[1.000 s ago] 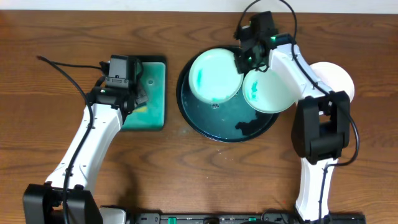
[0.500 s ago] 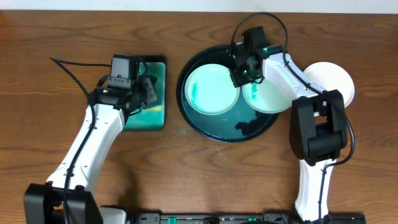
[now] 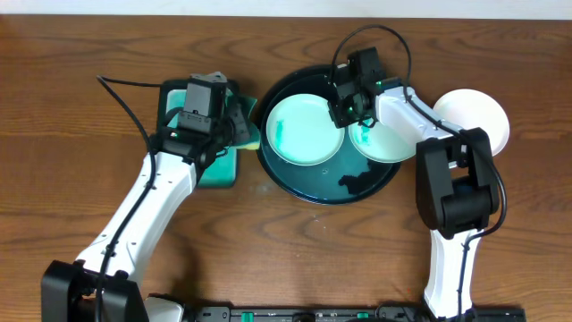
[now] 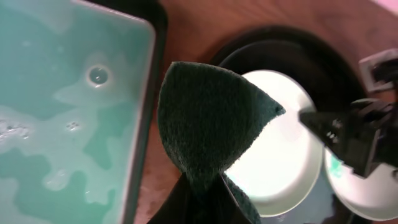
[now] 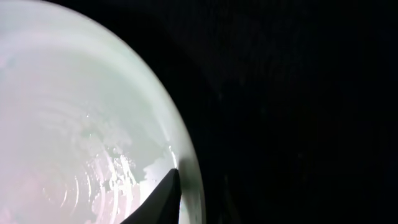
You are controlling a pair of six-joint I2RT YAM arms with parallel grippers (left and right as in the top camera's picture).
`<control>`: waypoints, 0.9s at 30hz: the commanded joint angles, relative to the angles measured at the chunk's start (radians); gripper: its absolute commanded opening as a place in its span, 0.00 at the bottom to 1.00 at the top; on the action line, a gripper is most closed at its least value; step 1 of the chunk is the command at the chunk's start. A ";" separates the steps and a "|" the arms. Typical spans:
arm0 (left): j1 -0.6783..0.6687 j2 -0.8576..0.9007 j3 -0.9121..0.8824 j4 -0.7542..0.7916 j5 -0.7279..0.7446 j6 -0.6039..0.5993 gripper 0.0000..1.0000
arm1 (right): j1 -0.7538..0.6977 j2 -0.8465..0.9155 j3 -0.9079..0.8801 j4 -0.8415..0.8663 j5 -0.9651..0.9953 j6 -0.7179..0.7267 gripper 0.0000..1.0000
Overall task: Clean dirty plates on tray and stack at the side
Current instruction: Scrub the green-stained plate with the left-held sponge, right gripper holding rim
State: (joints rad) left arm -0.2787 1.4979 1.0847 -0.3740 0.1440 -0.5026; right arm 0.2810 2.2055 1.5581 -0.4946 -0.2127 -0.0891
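Just right of tray (image 3: 313,186), sponge (image 4: 208,118) is pinched in left gripper (image 3: 231,125); right gripper (image 3: 345,107) is set at plate (image 3: 304,130) rim, width can't be told. Scrub step: sponge must be brought onto plate.

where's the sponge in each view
overhead: sponge left of centre, between the teal tray and the black pan.
left wrist: sponge mid-frame, pinched from below, black pan behind it.
right wrist: not in it.
shared landmark: the black pan, the dark area on the right in the right wrist view.
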 commanded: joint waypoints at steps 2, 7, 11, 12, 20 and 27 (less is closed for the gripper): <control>-0.041 0.042 -0.002 0.040 0.002 -0.061 0.07 | 0.009 0.005 -0.055 0.043 -0.021 -0.002 0.09; -0.085 0.113 -0.002 0.108 0.002 -0.061 0.07 | 0.009 0.005 -0.064 0.048 -0.025 -0.002 0.01; -0.119 0.199 -0.002 0.208 0.003 -0.157 0.07 | 0.009 0.005 -0.064 0.047 -0.025 -0.001 0.01; -0.133 0.229 -0.002 0.247 0.003 -0.170 0.07 | 0.009 0.005 -0.064 0.048 -0.026 0.006 0.01; -0.211 0.349 -0.002 0.415 0.002 -0.185 0.07 | 0.009 0.005 -0.064 0.053 -0.029 0.006 0.01; -0.221 0.461 -0.002 0.575 -0.012 -0.253 0.07 | 0.009 0.005 -0.064 0.056 -0.029 0.032 0.01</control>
State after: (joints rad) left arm -0.5026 1.9060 1.0794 0.1680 0.1513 -0.7044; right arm 0.2779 2.1933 1.5219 -0.4324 -0.2546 -0.0803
